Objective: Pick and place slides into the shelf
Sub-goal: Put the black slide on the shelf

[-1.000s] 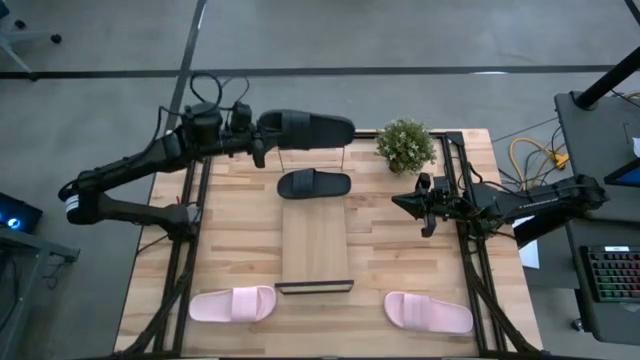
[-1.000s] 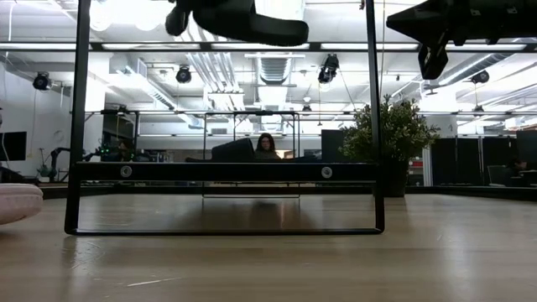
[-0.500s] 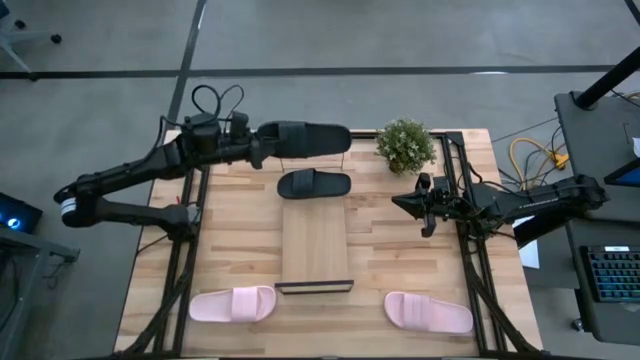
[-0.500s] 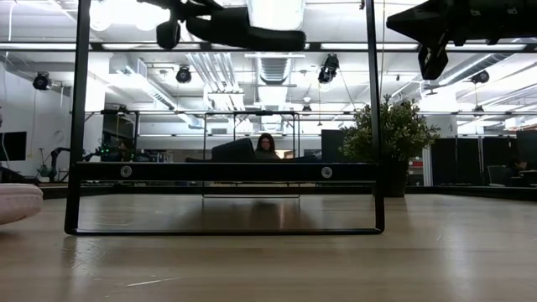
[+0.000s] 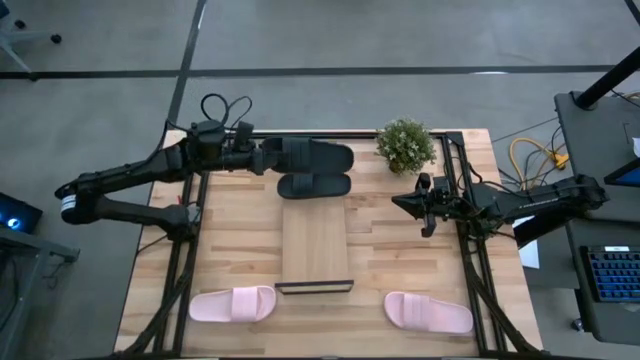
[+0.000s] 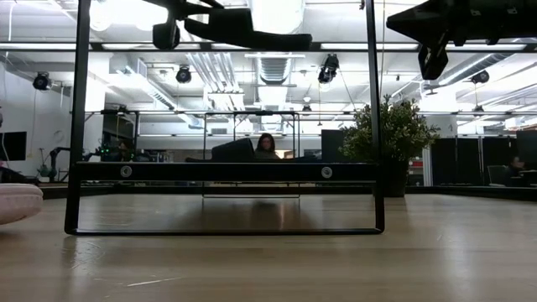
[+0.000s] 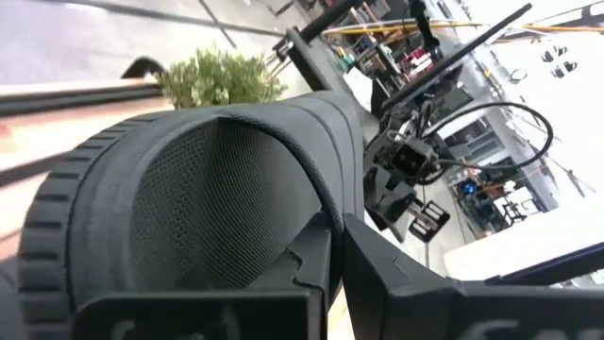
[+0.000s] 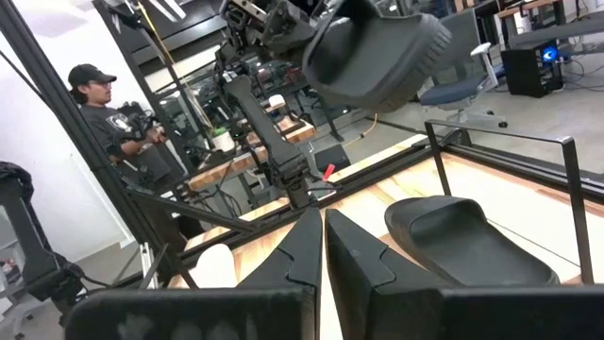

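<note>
left gripper (image 5: pixel 262 157) jaws clenched on black slide (image 5: pixel 312 156), held above far end of shelf (image 5: pixel 315 240) | second black slide (image 5: pixel 314 186) rests there | right gripper (image 5: pixel 427 205) jaws closed, empty | risk: lowered slide lands on the other, slips off

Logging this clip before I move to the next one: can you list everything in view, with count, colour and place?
black slides: two; one lying on the shelf's far end, one held in the air above and just behind it
pink slides: two; near left and near right of the table
shelf: one, light wood with black frame ends, table centre
plant: one, green, far right of the table
table: one, light wood
people: at least two, one in a dark cap, in the room beyond
left gripper: jaws shut on the raised black slide
right gripper: jaws shut, empty, above the table's right side
</note>
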